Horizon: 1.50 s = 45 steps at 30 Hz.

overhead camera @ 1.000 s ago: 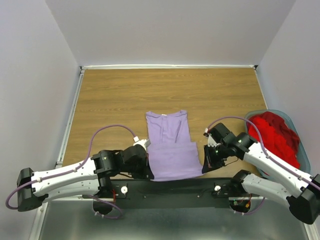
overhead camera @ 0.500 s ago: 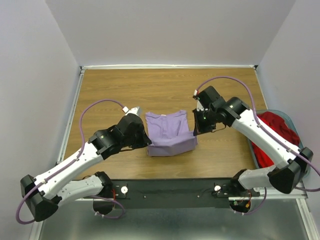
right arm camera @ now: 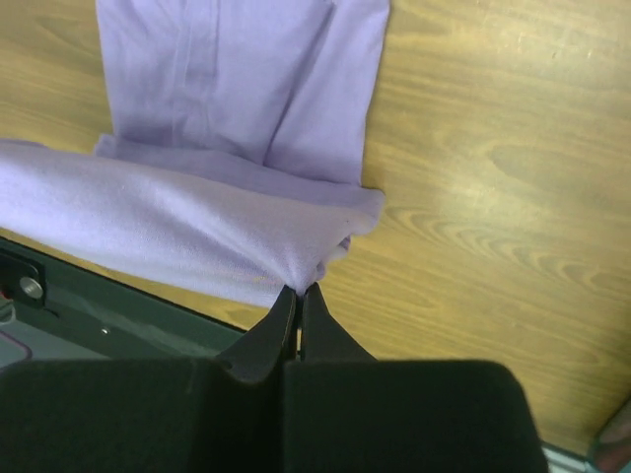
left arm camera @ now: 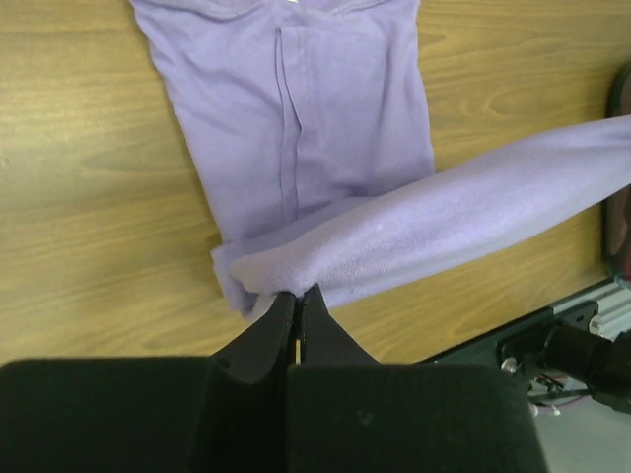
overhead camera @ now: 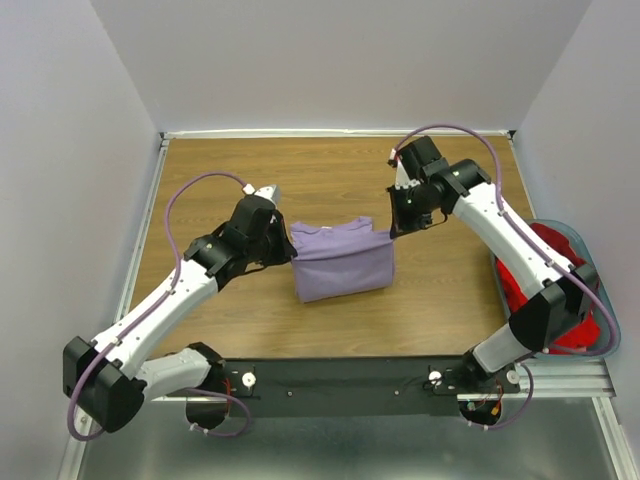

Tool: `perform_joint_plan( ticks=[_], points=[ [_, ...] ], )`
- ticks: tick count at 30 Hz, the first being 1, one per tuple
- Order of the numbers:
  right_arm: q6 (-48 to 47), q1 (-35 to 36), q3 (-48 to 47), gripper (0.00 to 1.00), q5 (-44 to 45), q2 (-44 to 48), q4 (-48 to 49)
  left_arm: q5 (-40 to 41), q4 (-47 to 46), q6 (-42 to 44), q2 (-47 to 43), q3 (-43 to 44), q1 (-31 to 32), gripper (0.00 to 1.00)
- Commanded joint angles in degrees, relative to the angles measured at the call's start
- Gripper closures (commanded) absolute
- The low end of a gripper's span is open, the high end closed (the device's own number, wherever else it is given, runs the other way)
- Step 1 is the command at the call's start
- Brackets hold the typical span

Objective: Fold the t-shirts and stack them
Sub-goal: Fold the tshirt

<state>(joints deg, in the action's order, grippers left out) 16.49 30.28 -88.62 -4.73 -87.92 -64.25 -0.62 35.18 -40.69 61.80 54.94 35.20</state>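
Each claw is pinched tight on a hem corner of the lavender t-shirt (overhead camera: 340, 265): the left claw (overhead camera: 291, 256) on the left corner, the right claw (overhead camera: 391, 233) on the right. The hem hangs stretched between them above the collar half, which lies flat at the middle of the counter (overhead camera: 230, 180). This hold looks meant to lay bottom over top. The red t-shirt (overhead camera: 585, 312) sits bunched in the basket (overhead camera: 608, 345) at the counter's right edge.

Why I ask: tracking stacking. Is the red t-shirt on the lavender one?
No, the red t-shirt lies in the basket, apart from the lavender t-shirt.
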Motion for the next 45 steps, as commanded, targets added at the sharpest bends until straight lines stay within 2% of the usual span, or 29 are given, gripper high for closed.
perform_joint_plan(
  ticks=[1,14,23,28,33,36,38,39,42,43,45],
  points=[
    [-4.7,-4.3,-3.9,0.99,-3.2,-3.7,-0.6,-3.0,-2.4,6.0,1.9,2.2,-3.5,1.0],
    [-6.0,-8.0,-13.8,1.0,-4.8,-19.5,2.7,-7.7,-11.9,11.9,16.8,3.9,-14.8,1.0],
    [-6.0,-10.6,-15.9,1.0,-5.4,-28.9,7.1,-7.3,-17.8,13.3,31.3,10.1,-16.3,1.0],
    [-5.8,-12.8,-13.0,1.0,-4.9,-32.8,11.6,-6.0,-18.8,13.7,39.6,16.4,-16.3,1.0],
    [-5.1,-13.6,-10.7,0.99,-4.0,-34.2,15.0,-4.9,-18.7,13.2,43.8,18.8,-16.3,0.99],
    [-4.6,-13.6,-10.5,0.85,-1.6,-33.1,16.0,-3.1,-18.7,12.4,43.1,18.1,-16.3,0.97],
    [-4.2,-13.6,-10.8,0.68,0.1,-31.2,17.3,-1.2,-18.4,11.7,42.2,17.5,-16.3,0.77],
    [-4.1,-13.6,-10.7,0.65,0.2,-30.0,18.3,-1.0,-18.4,11.5,41.7,17.3,-16.3,0.53],
    [-3.3,-13.6,-7.6,0.55,0.4,-24.4,21.7,-1.7,-19.7,11.2,38.2,14.7,-16.0,0.25],
    [-3.2,-13.5,-6.0,0.55,0.4,-22.8,23.3,-1.8,-20.1,11.2,37.0,13.9,-15.7,0.22],
    [-3.7,-13.6,-1.8,0.54,-5.8,-18.9,29.0,-0.7,-21.5,11.1,32.5,12.0,-14.7,0.19]
  ],
)
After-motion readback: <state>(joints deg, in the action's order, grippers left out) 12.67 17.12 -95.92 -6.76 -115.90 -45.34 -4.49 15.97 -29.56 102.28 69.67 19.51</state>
